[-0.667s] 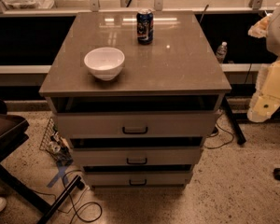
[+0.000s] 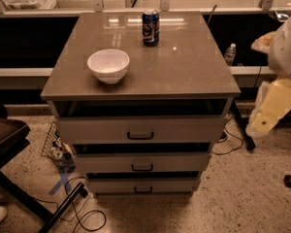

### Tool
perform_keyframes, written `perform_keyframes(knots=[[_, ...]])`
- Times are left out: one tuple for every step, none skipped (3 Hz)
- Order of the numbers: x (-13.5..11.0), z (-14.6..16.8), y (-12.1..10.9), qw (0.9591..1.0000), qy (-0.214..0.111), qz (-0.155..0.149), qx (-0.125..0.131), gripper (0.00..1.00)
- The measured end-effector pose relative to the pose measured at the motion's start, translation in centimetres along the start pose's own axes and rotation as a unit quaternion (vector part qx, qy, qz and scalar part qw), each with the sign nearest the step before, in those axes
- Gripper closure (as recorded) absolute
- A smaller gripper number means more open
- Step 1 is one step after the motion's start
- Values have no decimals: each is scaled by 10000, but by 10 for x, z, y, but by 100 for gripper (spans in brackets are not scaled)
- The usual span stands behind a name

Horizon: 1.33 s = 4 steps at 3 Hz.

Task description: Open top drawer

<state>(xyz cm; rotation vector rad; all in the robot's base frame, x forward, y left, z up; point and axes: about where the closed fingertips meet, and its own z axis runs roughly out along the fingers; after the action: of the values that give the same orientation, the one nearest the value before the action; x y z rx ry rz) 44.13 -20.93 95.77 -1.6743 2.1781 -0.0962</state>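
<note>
1. Nearest, on the speckled floor, loose cables [image 2: 82, 212] trail past the cabinet's left foot, and a dark chair [image 2: 5, 135] stands at the left edge
2. Low on the cabinet sit two shorter drawers [image 2: 142, 167], each with a dark handle, one above the other
3. Above them is the top drawer [image 2: 184, 130], directly under the countertop [image 2: 194, 67] at the front of the cabinet; its small dark handle [image 2: 140, 135] sits in the middle of the pale front
4. Its long axis runs left to right across the view, the front faces the camera, and it would slide out towards the camera
5. A dark gap shows between the front and the countertop; I cannot say whether the drawer is slightly out or shut behind a recess
6. The gripper [image 2: 260, 120] hangs at the right edge, beside the cabinet's right side and well apart from the handle; it is open, and it holds nothing that shows
7. My judgement: the pull is not yet done; what is left is to reach the handle, take hold and draw the drawer forward
8. Farther back on the countertop stand a white bowl [image 2: 108, 65] at the left and, beyond it, a can [image 2: 150, 27]
9. Farthest, a small bottle [image 2: 230, 53] stands on the ledge behind the right corner
</note>
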Motion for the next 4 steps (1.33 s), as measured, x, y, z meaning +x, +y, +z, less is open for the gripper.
perform_keyframes(knots=[[3,43,9,9994,-337,95,56,0],[5,94,15,9981,-604,110,27,0],[1,135,18,9978,-663,26,-1,0],[-1,169,17,9979,-635,-110,14,0]])
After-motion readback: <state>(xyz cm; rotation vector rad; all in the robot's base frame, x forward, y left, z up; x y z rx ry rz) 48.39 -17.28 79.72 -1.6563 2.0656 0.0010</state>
